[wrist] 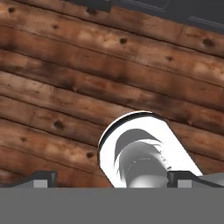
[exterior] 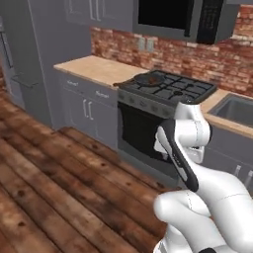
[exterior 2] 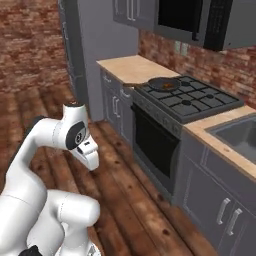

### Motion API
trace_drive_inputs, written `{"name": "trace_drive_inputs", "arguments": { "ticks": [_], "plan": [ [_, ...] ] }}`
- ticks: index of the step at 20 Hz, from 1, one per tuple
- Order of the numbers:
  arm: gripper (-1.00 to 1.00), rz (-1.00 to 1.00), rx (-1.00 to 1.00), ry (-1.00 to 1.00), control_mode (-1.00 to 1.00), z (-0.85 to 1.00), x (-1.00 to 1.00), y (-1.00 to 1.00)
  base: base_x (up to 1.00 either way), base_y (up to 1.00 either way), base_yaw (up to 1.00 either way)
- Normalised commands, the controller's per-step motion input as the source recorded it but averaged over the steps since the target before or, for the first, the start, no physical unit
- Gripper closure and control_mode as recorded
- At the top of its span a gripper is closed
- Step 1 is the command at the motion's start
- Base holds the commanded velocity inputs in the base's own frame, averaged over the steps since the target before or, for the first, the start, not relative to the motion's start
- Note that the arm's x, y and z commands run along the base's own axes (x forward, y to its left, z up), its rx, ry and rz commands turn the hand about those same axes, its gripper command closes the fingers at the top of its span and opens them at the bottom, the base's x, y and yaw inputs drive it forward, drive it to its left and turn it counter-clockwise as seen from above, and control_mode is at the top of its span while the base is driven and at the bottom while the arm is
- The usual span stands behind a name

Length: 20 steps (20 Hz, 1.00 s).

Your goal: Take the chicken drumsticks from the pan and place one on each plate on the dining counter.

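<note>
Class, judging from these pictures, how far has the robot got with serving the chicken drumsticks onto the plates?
Nothing looks done yet: the pan sits on the stove with something orange-brown in it, probably the drumsticks. Nothing is in hand: the tool is open and empty, pointing at the wooden floor. Still left: picking up each drumstick and carrying it to a plate.

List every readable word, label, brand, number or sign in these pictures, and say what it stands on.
None can be read.
Microwave: dark front, no legible lettering.
Stove: front panel knobs show no readable markings.
Cabinet fronts: plain.
Pan on the stove: no marks.
</note>
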Motion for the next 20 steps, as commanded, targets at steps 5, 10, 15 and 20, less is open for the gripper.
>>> {"name": "trace_drive_inputs", "arguments": {
  "ticks": [5, 10, 15, 20],
  "plan": [
    [-1.0, 0.0, 0.0, 0.0, 1.0, 0.0, 0.0, 0.0, 0.76, 0.19, -0.59],
    [-1.0, 0.0, 0.0, 0.0, 1.0, 0.0, 0.0, 0.0, 0.78, 0.41, -0.42],
    [-1.0, 0.0, 0.0, 0.0, 1.0, 0.0, 0.0, 0.0, 0.57, 0.64, 0.02],
    [-1.0, 0.0, 0.0, 0.0, 1.0, 0.0, 0.0, 0.0, 0.59, 0.64, -0.12]
  ]
}}
